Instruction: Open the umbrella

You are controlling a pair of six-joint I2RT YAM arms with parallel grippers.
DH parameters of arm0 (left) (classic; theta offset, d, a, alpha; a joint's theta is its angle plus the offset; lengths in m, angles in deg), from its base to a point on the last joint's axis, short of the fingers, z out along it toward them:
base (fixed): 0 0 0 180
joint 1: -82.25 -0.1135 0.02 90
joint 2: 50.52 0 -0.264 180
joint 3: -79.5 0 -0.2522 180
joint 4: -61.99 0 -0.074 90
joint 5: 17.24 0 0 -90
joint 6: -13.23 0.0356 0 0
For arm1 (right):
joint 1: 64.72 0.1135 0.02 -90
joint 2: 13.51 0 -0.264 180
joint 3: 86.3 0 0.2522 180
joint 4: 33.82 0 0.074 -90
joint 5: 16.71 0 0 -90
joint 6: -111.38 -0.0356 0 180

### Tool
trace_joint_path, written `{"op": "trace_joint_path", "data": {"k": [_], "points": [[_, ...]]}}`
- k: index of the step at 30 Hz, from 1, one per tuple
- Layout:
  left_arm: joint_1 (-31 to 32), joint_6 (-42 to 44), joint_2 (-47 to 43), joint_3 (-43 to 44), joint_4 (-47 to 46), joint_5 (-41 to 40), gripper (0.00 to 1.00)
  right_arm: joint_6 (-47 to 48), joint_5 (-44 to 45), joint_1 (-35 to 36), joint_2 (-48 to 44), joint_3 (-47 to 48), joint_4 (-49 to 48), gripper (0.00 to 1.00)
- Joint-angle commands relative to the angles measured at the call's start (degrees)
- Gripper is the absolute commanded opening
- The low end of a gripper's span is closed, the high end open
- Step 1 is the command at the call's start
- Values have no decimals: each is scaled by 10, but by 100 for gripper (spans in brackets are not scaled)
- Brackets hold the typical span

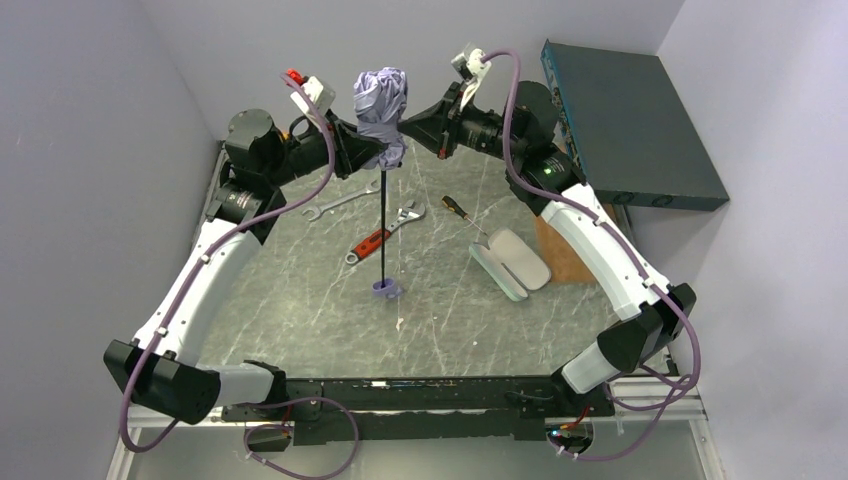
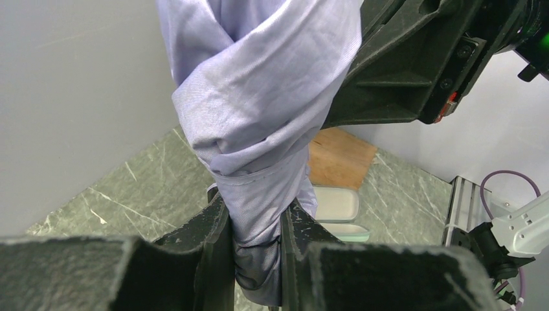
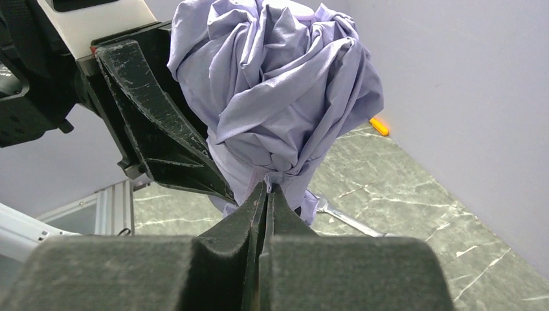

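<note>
At the bottom of the top view, the left arm [image 1: 200, 290] and the right arm [image 1: 610, 250] rise from the near edge of the grey marbled table [image 1: 300, 310]. Just below the frame's centre, the small lavender handle [image 1: 386, 290] of the umbrella [image 1: 381, 100] hangs at table level. I cannot tell whether it touches the surface. The thin black shaft [image 1: 384, 225] runs straight up from it.

Right of centre lies a pale green oval case [image 1: 512, 262], with a wooden block [image 1: 565, 255] just beside it, partly under the right arm. Further back are a red-handled adjustable wrench [image 1: 383, 233], a plain wrench [image 1: 335, 203] to its left and a screwdriver [image 1: 460, 212] to its right.

At top centre the umbrella's bunched lavender cloth is held high, upright and folded. The left claw [image 2: 256, 217] is clamped around the narrow neck of the cloth, and fabric fills the small gap between its fingers. The right claw [image 3: 266, 191] comes in from the opposite side. Its fingers are pressed almost flat together, pinching a thin fold at the lower edge of the bundle.

A dark flat box [image 1: 630, 125] sits in the upper right corner.
</note>
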State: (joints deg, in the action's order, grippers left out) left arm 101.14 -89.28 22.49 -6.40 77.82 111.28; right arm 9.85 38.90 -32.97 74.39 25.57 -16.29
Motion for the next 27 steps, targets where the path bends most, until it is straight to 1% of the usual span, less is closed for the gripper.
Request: {"op": "trace_joint_path", "data": {"k": [1, 5, 9, 13, 14, 15, 16, 17, 18, 19, 21, 23, 27], "points": [[4, 11, -18, 29, -36, 44, 0, 41, 38, -13, -4, 5, -3, 0], [3, -8, -25, 21, -65, 99, 0, 72, 70, -42, 5, -8, 21, 0], [3, -68, -22, 16, -123, 166, 0, 128, 108, -47, 16, -24, 22, 0], [0, -81, -19, 20, -133, 160, 0, 121, 87, -47, 17, -14, 27, 0], [-1, -81, -18, 23, -131, 156, 0, 118, 77, -48, 15, -15, 28, 8], [-3, -86, -17, 26, -128, 148, 0, 116, 69, -50, 14, -13, 35, 28], [-8, -95, -15, 27, -130, 141, 0, 98, 58, -54, 14, -10, 41, 56], [-13, -102, -14, 30, -130, 134, 0, 77, 52, -59, 15, -7, 49, 73], [-21, -113, -13, 32, -125, 124, 0, 55, 43, -68, 17, -2, 56, 85], [-30, -131, -13, 30, -129, 110, 0, 33, 22, -80, 21, 1, 63, 93], [-56, -178, -13, 18, -157, 88, 0, 4, -18, -102, 24, -4, 71, 99], [-79, -211, -10, 15, -167, 66, 0, -3, -62, -112, 16, -20, 65, 99], [-84, -251, 0, 19, -187, 35, 0, -23, -127, -92, 2, -50, 29, 97]]}}
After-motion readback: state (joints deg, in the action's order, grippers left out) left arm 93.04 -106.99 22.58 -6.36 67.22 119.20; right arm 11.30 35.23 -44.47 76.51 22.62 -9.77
